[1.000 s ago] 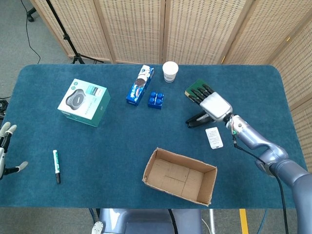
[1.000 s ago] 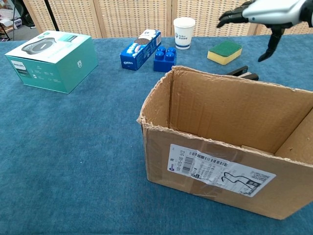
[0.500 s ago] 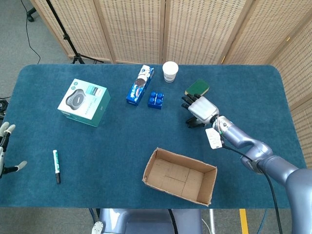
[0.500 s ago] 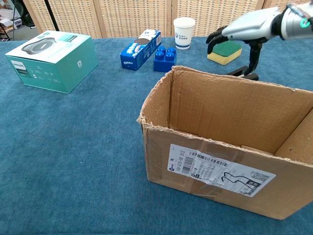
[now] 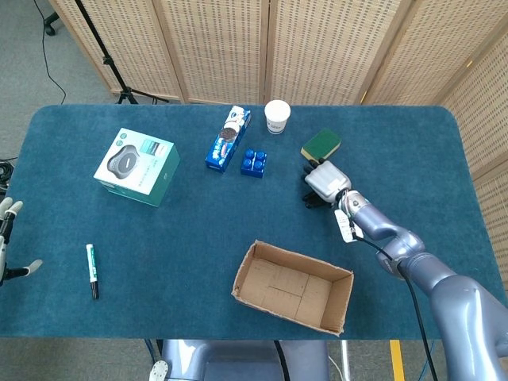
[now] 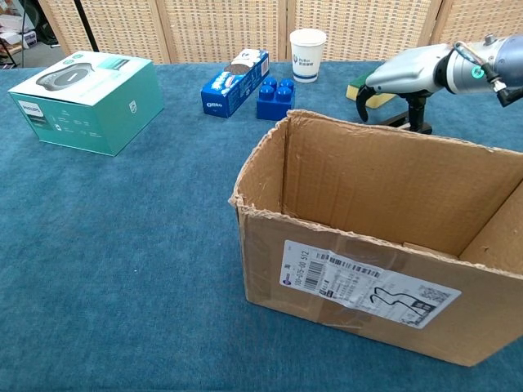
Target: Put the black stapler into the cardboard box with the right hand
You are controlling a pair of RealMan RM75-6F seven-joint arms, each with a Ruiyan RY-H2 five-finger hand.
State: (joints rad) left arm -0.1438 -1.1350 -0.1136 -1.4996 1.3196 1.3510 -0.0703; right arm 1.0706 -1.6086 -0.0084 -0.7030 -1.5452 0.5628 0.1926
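The black stapler (image 5: 312,200) (image 6: 394,120) lies on the blue table, just behind the open cardboard box (image 5: 238,279) (image 6: 351,269) in the chest view. My right hand (image 5: 324,181) (image 6: 404,72) sits low over the stapler and hides most of it. The fingers curl down on its left and the thumb points down on its right. I see no firm grip, and the stapler rests on the table. My left hand (image 5: 6,238) hangs at the far left edge, fingers apart, holding nothing.
A green sponge (image 5: 321,144) (image 6: 357,84) lies just behind the right hand, with a paper cup (image 5: 277,116) (image 6: 308,43) beyond. A blue block (image 5: 254,162), a biscuit pack (image 5: 228,137) and a teal box (image 5: 136,167) stand to the left. A marker (image 5: 91,270) lies near the left hand.
My right hand has come almost straight down onto the stapler, its fingers curling downward around it. The stapler and the left hand have barely moved.
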